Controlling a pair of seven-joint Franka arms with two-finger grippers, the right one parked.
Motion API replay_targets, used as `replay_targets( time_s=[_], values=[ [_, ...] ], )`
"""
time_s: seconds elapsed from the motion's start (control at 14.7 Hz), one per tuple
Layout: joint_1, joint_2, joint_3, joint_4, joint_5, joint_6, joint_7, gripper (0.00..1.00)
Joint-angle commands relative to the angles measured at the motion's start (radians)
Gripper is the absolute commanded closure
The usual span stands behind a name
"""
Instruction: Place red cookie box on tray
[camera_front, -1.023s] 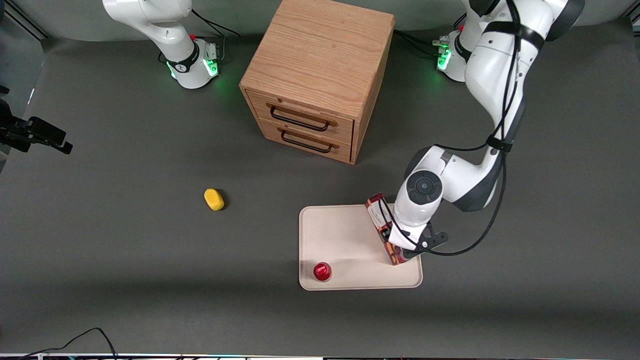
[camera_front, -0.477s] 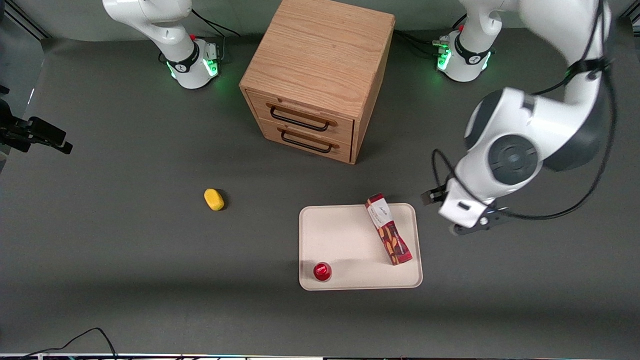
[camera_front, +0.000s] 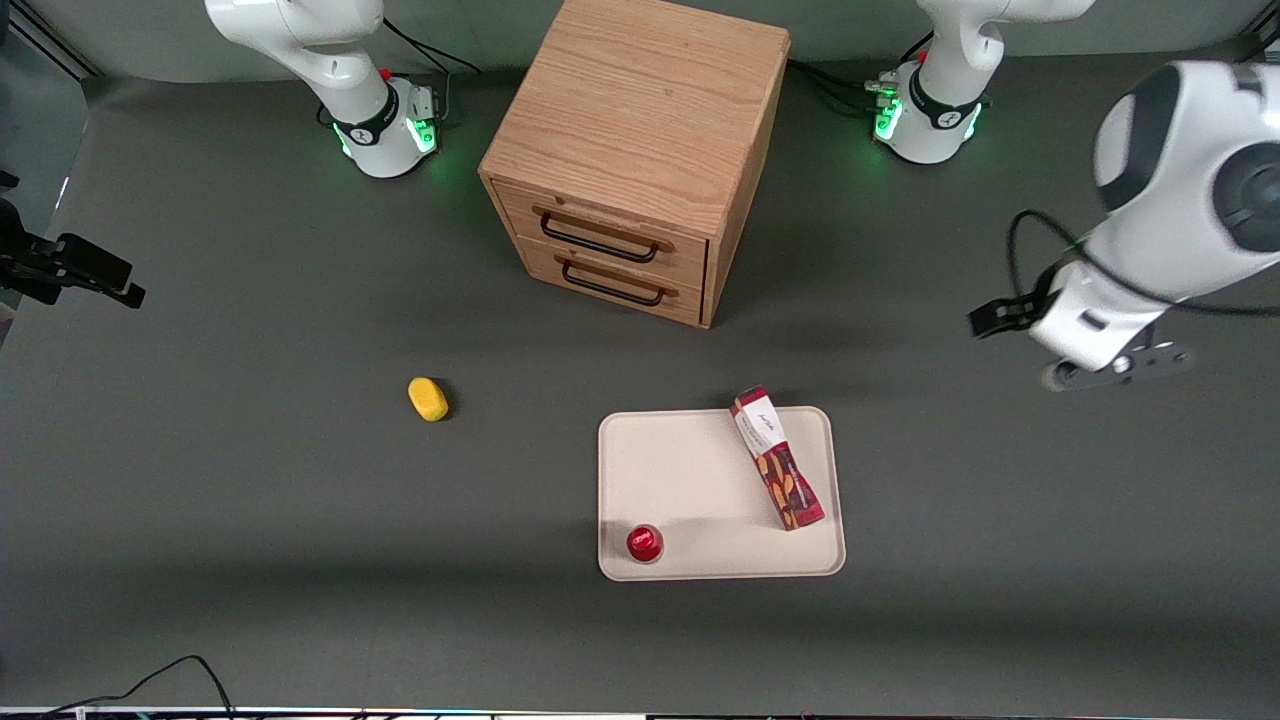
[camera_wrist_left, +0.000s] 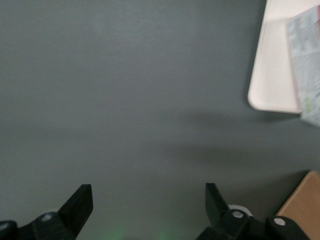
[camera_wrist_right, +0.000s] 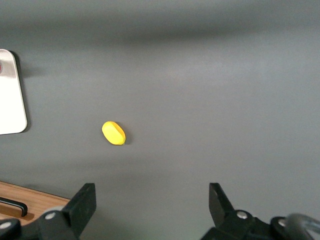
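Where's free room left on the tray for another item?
The tray is bare through its middle, between the red cup in its near corner and the red cookie box lying diagonally along the working arm's end. That end is crowded. The gripper, fingers open, hangs above bare table toward the working arm's end, off the tray.

The desk (camera_front: 250, 520) is covered in a matt dark-grey sheet, smooth and even. The drawer cabinet (camera_front: 640, 130) is oak-like wood with clear grain and thin black metal handles. The tray (camera_front: 690, 470) looks like smooth cream plastic. The cookie box (camera_front: 777, 458) is printed cardboard. The open hand (camera_wrist_left: 147, 207) has matt black plastic fingers (camera_wrist_left: 80, 202).
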Motion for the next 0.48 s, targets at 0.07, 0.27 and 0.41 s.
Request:
replay_targets(
  time_s=[0.07,0.27,0.41],
  values=[
    [-0.01,-0.19,0.047,-0.137,-0.001,0.007,0.095,0.0],
    [-0.011,-0.182,0.07,-0.019,0.002,-0.077,0.115,0.0],
    [-0.013,-0.171,0.07,0.017,0.002,-0.105,0.115,0.0]
  ],
)
